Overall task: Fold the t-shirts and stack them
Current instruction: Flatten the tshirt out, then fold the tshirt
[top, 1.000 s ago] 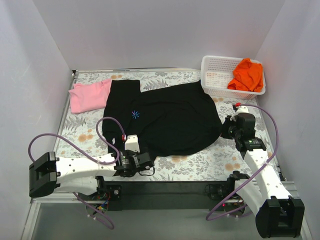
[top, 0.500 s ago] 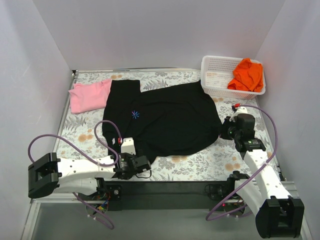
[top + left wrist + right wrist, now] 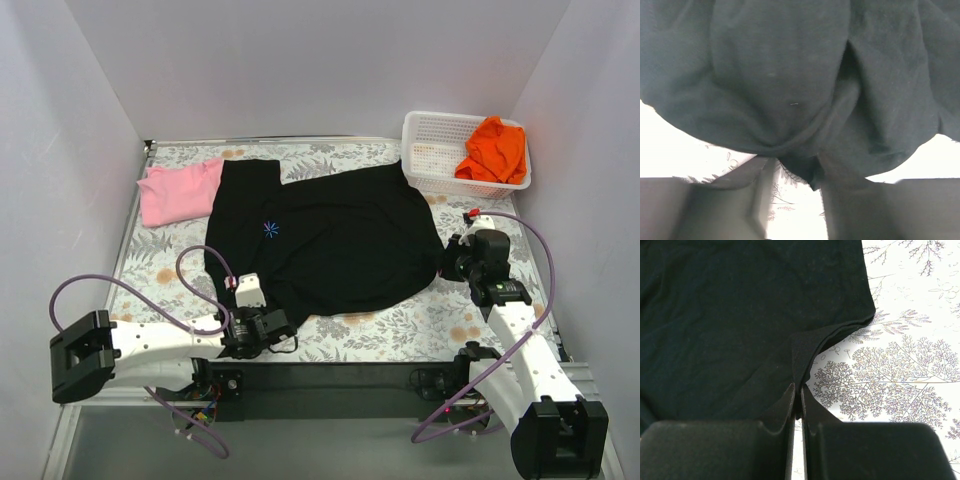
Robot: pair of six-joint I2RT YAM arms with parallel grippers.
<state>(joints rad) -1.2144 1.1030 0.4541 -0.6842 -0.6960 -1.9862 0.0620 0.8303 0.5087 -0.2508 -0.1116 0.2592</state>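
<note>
White walls close in a leaf-printed surface (image 3: 400, 325), and the black t-shirt (image 3: 340, 240) lies spread across its middle, starburst mark up. At the near hem the left fingers (image 3: 283, 326) stand apart around a tuck of cloth, with a strip of print showing between them, so I judge there is no firm hold yet. The right fingers (image 3: 791, 410) are closed on the shirt's right edge. The step looks like taking two edges to begin a fold. The left should bite well into the hem, not just its tip, and both should lift level so nothing drags. The pink t-shirt (image 3: 178, 192) lies right against the black one at the back left and could be swept along. The orange t-shirt (image 3: 495, 148) sits in the basket (image 3: 430, 130), just beside the shirt's far corner.
</note>
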